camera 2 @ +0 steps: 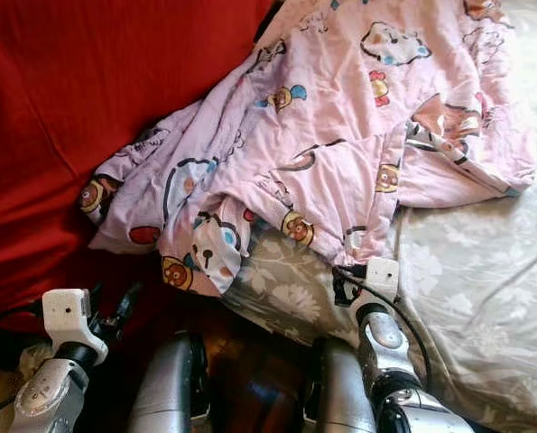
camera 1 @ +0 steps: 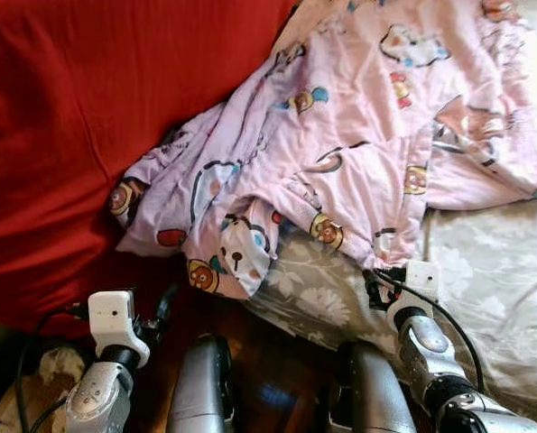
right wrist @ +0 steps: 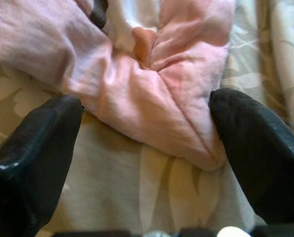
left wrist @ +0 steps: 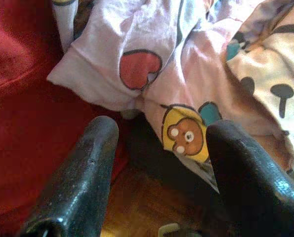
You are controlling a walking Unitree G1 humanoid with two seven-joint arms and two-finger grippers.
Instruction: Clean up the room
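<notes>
A crumpled pink blanket (camera 1: 358, 135) printed with cartoon bears and hearts lies across the bed, partly over the red cover. My left gripper (left wrist: 161, 133) is open at the lower left, facing the blanket's hanging edge with its bear print (left wrist: 186, 136), a short way off. My right gripper (right wrist: 147, 106) is open at the blanket's lower edge on the sheet. A pink fold (right wrist: 156, 98) of the blanket lies between its two fingers (right wrist: 43, 143), and neither finger presses on it. In the head views, the right gripper (camera 1: 374, 281) sits just below that edge.
A red cover (camera 1: 69, 135) spreads over the left. The grey floral sheet (camera 1: 503, 289) covers the bed on the right. Dark wooden floor (camera 1: 268, 361) shows below the bed's edge between my silver legs (camera 1: 200, 388). Something tan and crumpled (camera 1: 51, 370) lies at the lower left.
</notes>
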